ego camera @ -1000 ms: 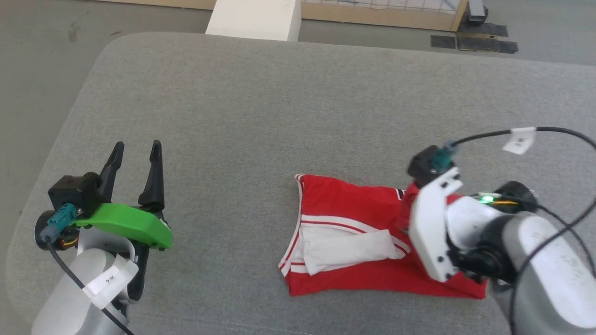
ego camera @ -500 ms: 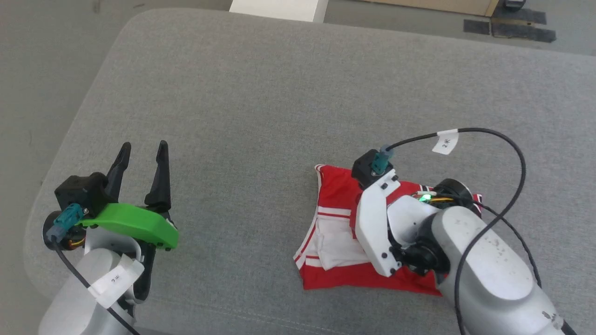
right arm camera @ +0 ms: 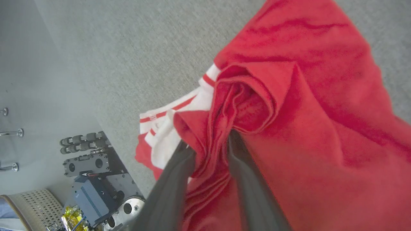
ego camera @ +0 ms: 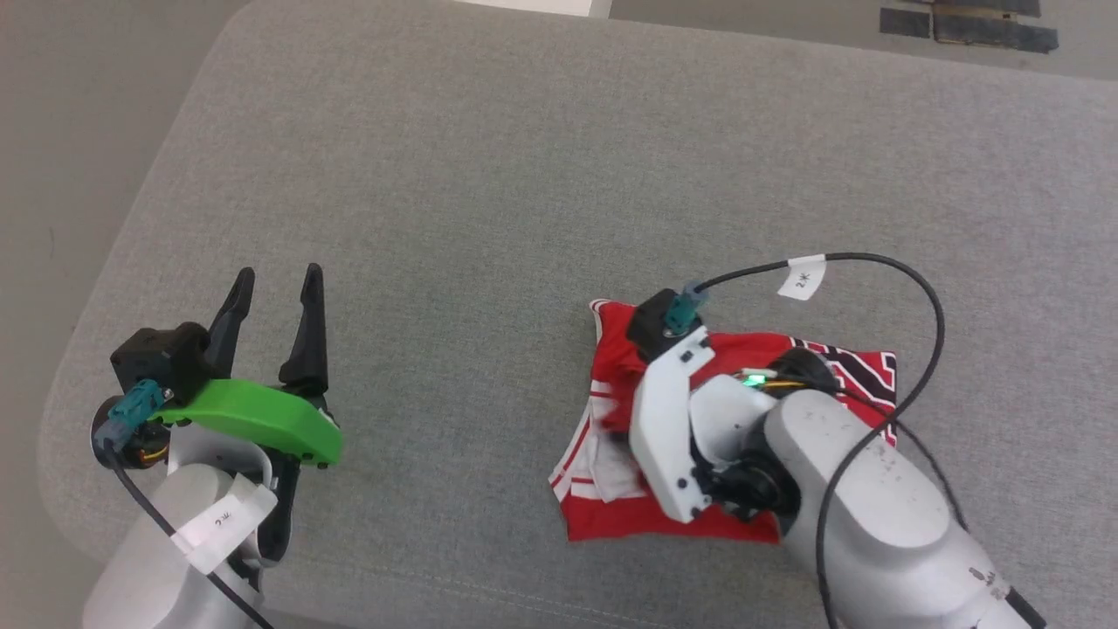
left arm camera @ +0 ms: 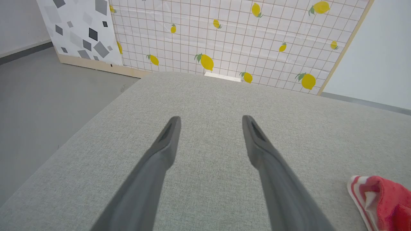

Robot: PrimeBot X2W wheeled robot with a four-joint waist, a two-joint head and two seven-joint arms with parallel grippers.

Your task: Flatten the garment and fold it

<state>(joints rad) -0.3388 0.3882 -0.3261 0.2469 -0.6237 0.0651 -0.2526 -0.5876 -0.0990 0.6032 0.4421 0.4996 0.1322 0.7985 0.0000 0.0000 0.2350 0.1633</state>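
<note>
- With a bunched ridge of red cloth between its two dark fingers, my right gripper is opening to release the garment. The right wrist view shows the fabric gathered into folds right at the fingertips.
- In the head view those fingers are hidden under my white wrist bracket, next to a small glowing green light.
- My left gripper hovers with its fingers spread and nothing between them. It sits off to the left behind a green bracket, well apart from the garment.
- A white tag on my right arm's cable carries a "2" and a second mark I cannot make out. A similar tag wraps the left arm's cable, and its writing also begins with "2".
- The garment lies crumpled on the right part of the grey cushioned surface, with white, red-striped trim at its left edge. Black lettering peeks out at its far right corner, too cut off to read.
- The left wrist view catches a red-and-white striped corner at its lower right. Beyond the surface it shows a lemon-printed grid panel beside a panel of grey squares.
- The right wrist view adds dark equipment on the floor beside the surface.
- Dark tape strips mark the floor at the top right of the head view.
</note>
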